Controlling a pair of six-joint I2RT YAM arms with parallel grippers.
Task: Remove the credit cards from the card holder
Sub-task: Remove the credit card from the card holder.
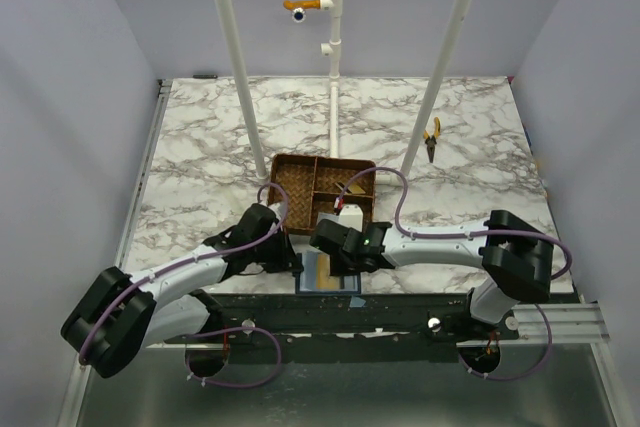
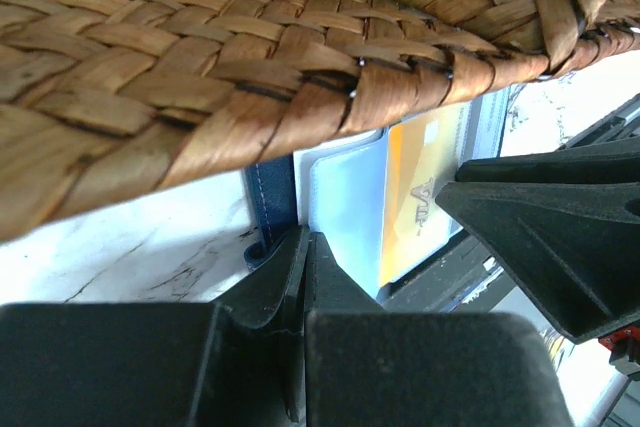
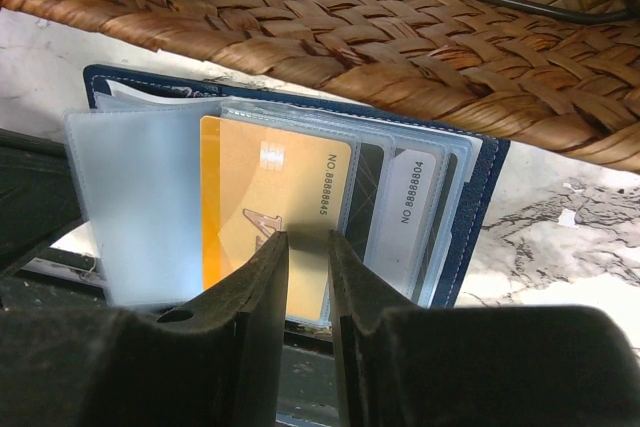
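Note:
The navy card holder (image 1: pixel 330 275) lies open at the table's near edge, just in front of the wicker tray. In the right wrist view the holder (image 3: pixel 482 202) shows clear sleeves holding a gold card (image 3: pixel 270 182), a dark card (image 3: pixel 368 187) and a pale card (image 3: pixel 415 192). My right gripper (image 3: pixel 308 235) is narrowly open, with its tips over the gold card's near edge. My left gripper (image 2: pixel 303 240) is shut, pinched at the holder's left edge (image 2: pixel 270 192) beside a pale sleeve (image 2: pixel 345 197). The gold card (image 2: pixel 425 192) also shows there.
The brown wicker divided tray (image 1: pixel 276 185) stands directly behind the holder and overhangs both wrist views (image 3: pixel 300 27). A white item (image 1: pixel 350 217) sits in the tray. Pliers (image 1: pixel 431 139) lie at the back right. White poles (image 1: pixel 240 77) rise behind the tray.

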